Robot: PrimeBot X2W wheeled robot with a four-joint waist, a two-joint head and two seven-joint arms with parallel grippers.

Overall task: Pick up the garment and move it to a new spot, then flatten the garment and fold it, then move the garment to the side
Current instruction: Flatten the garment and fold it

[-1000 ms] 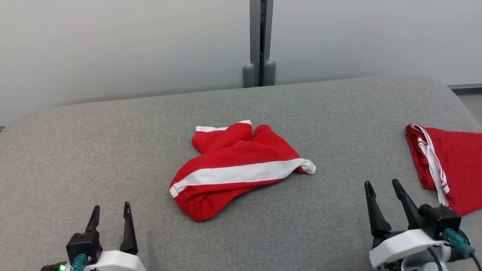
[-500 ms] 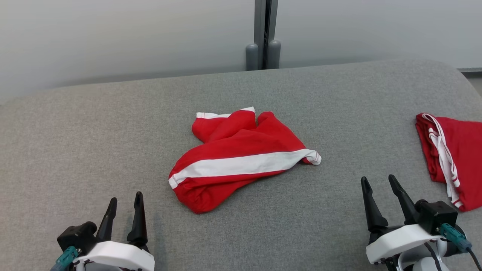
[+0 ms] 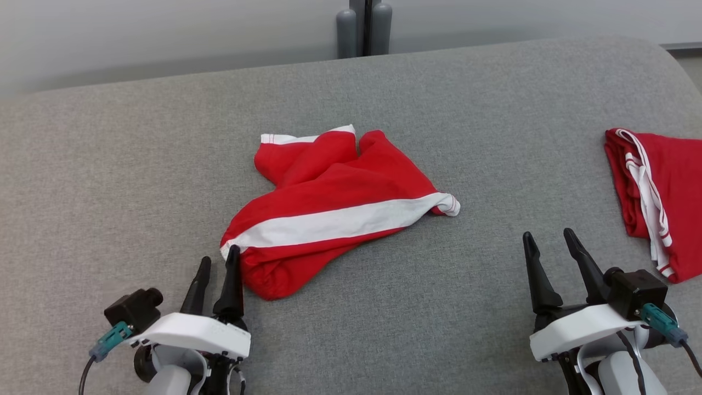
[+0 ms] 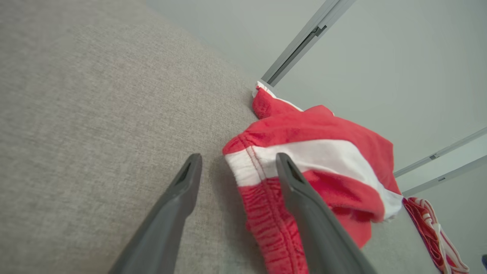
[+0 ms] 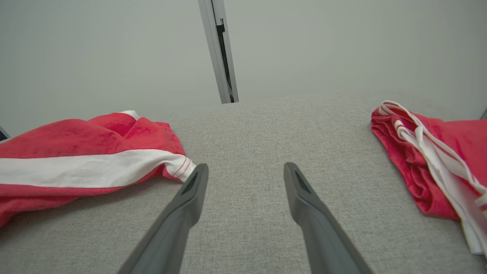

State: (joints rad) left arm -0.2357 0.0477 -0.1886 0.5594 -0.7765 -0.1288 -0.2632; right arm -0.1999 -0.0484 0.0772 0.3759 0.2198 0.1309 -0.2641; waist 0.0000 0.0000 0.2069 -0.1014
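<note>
The garment (image 3: 329, 203) is a crumpled pair of red shorts with a broad white stripe, lying mid-surface; it also appears in the left wrist view (image 4: 323, 129) and at the left of the right wrist view (image 5: 76, 152). My left gripper (image 3: 220, 253) is open at the garment's near-left corner, its right finger (image 3: 233, 274) against the cloth's edge. Seen from its wrist, the left gripper (image 4: 239, 156) has the white waistband corner between its tips, not clamped. My right gripper (image 3: 548, 233) stands open over bare surface to the garment's right, and its own wrist view shows this gripper (image 5: 246, 165) with nothing in it.
A second red garment (image 3: 658, 192) with white drawstrings lies folded at the right edge (image 5: 418, 152). Everything rests on a grey fabric-covered surface (image 3: 109, 164). Behind it is a pale wall with a grey post (image 3: 362, 27). Bare fabric lies between the two garments.
The head camera has tilted down, shifting the whole picture. My left gripper has moved forward and rightward up to the garment's near-left corner. The right gripper has barely moved.
</note>
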